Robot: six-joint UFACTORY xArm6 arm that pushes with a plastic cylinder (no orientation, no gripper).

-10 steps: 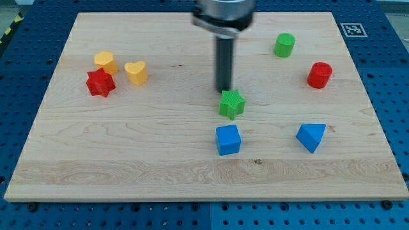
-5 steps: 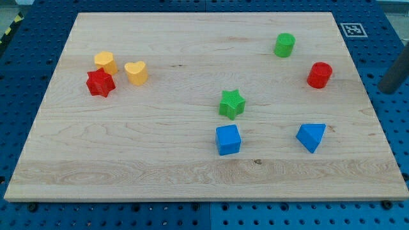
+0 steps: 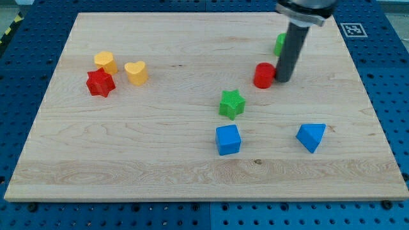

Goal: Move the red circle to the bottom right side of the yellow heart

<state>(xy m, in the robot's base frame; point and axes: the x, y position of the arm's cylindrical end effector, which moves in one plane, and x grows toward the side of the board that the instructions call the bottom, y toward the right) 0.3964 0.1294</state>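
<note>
Touching one red circle [image 3: 263, 75] — my tip [image 3: 282, 80], right side.

Tip: my tip [image 3: 282, 80] touches the red circle [image 3: 262, 75] at its 3 o'clock side.
Path toward 9 o'clock: bare wooden board [image 3: 185, 57] lies between the red circle and the yellow heart [image 3: 135, 73].
Near obstacle: green star [image 3: 232, 104], at 7 o'clock of the red circle, near it.
Behind rod: green cylinder [image 3: 280, 43], partly hidden, at 12 o'clock of my tip.
Heart's neighbours: red star [image 3: 100, 83] at its 8 o'clock, yellow block [image 3: 106, 62] at its 10 o'clock, both close.
Heart's 4 o'clock: open board.
Lower blocks: blue cube [image 3: 228, 140] and blue triangle [image 3: 310, 137], well apart from the heart.
</note>
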